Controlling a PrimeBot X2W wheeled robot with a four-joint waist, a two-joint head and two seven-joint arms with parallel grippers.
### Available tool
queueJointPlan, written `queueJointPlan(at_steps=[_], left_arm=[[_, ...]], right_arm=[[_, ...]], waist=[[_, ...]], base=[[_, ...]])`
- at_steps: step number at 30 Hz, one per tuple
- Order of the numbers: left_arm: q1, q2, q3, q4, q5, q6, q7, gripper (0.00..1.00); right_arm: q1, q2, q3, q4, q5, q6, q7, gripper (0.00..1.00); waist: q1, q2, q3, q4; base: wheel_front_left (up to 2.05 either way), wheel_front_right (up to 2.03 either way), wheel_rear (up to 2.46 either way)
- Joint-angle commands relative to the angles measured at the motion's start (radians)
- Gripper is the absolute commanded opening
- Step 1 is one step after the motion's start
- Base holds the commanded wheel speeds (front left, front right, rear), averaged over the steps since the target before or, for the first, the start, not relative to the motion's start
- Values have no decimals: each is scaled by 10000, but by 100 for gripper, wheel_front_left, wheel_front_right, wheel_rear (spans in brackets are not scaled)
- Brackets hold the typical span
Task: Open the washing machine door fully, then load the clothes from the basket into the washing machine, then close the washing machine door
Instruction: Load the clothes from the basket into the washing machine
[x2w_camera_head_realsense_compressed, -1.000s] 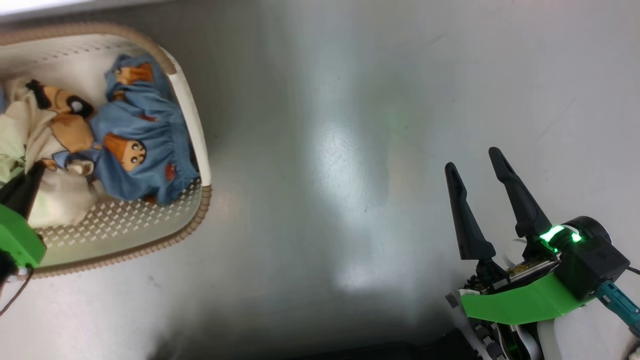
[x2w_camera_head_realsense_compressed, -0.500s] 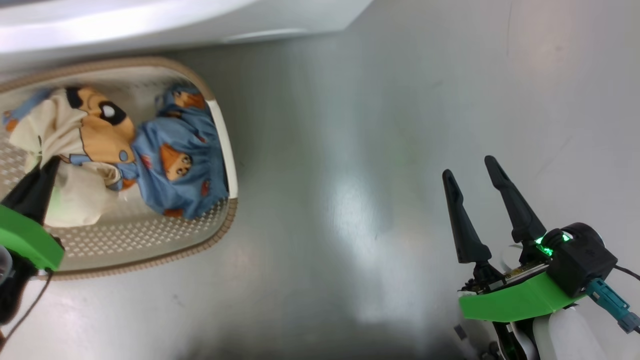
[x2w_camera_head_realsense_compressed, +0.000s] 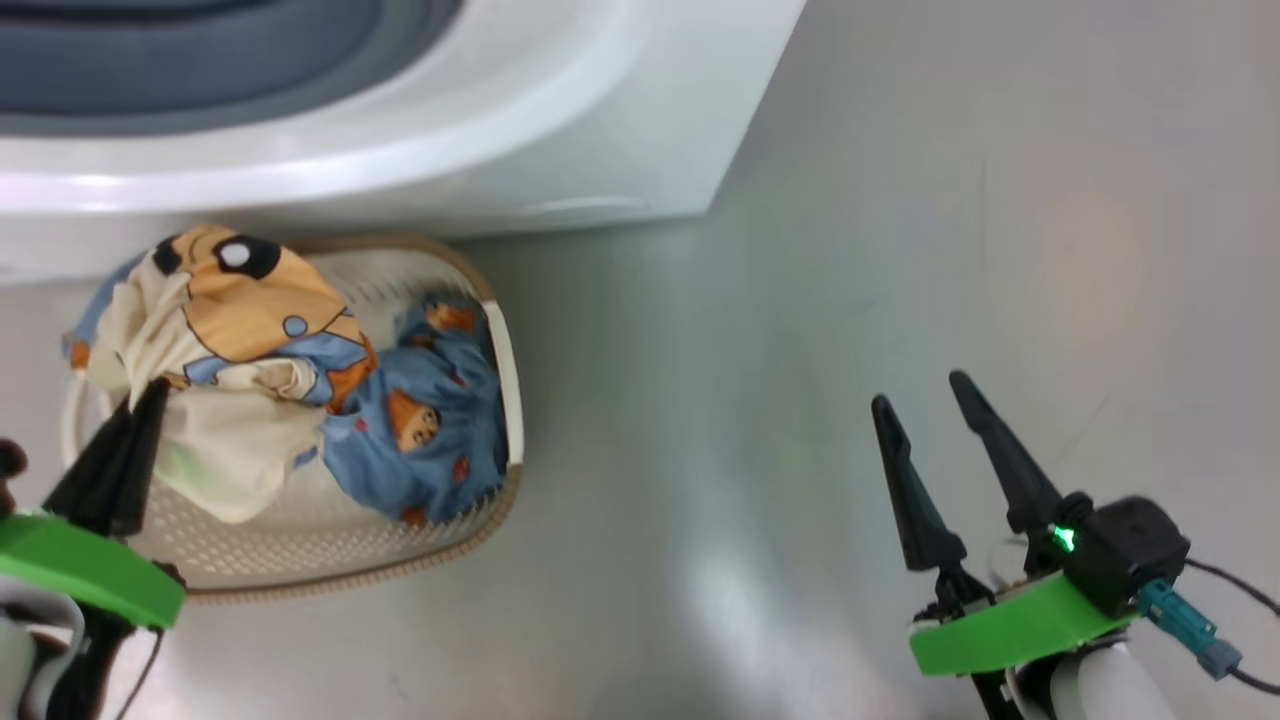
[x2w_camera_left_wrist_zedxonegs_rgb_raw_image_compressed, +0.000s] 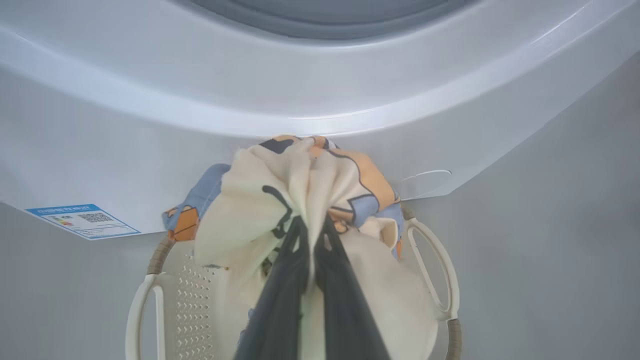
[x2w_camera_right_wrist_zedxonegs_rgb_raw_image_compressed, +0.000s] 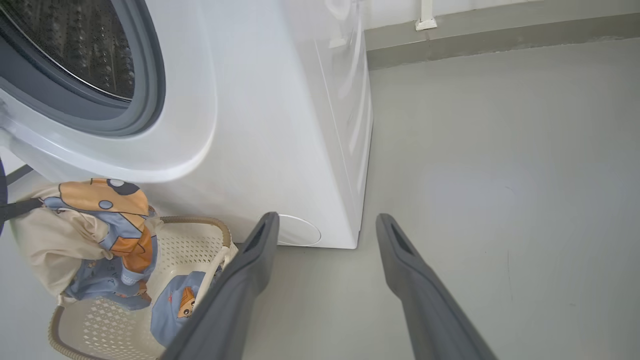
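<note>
1. The left gripper (x2w_camera_left_wrist_zedxonegs_rgb_raw_image_compressed: 312, 225) is clamped shut on the cream-sided garment (x2w_camera_left_wrist_zedxonegs_rgb_raw_image_compressed: 250, 220). It pinches a fold right at its tips, and the fabric bunches up around and beyond them.
2. That garment hangs over the basket (x2w_camera_head_realsense_compressed: 300, 560), which sits just beneath the left gripper, with the lower folds trailing down inside.
3. The blue bear-print garment (x2w_camera_head_realsense_compressed: 430, 450) lies in the basket to the left gripper's right, up against the basket wall.
4. The washing machine (x2w_camera_head_realsense_compressed: 560, 130) stands just beyond the left gripper's fingertips, with its grey-blue seal (x2w_camera_right_wrist_zedxonegs_rgb_raw_image_compressed: 145, 75) and steel drum (x2w_camera_right_wrist_zedxonegs_rgb_raw_image_compressed: 75, 45) showing.
5. The right gripper (x2w_camera_head_realsense_compressed: 920, 392) has its fingers spread wide with nothing between them. It hovers over the grey floor (x2w_camera_head_realsense_compressed: 800, 250), well apart from the basket, and the machine's round white cap (x2w_camera_right_wrist_zedxonegs_rgb_raw_image_compressed: 299, 231) is just ahead of it.
</note>
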Motion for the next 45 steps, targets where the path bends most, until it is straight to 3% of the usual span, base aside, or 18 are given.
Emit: queueJointPlan(at_steps=[1,9,25,45], left_arm=[[371,317,747,-389,267,-13,-91,0],[1747,-594,2357,-1556,1246,-13,-91,0],[3700,-2206,4278,-3505,2762,-13,-91,0],[5464,-3638,4778,-4695,3993,-13,-91,0]], right_arm=[[392,17,304,-112,123,16,-47,100],[902,17,218,210,197,16,-47,100],[1831,17,128,506,326,16,-47,100],[2565,17,-87,527,364,16,-47,100]], waist=[[-1,0,-1178,174],[-1,0,-2555,254],[-1,0,-4755,193],[-1,0,-5977,84]], base=[[0,0,0],[0,0,0],[0,0,0],[0,0,0]])
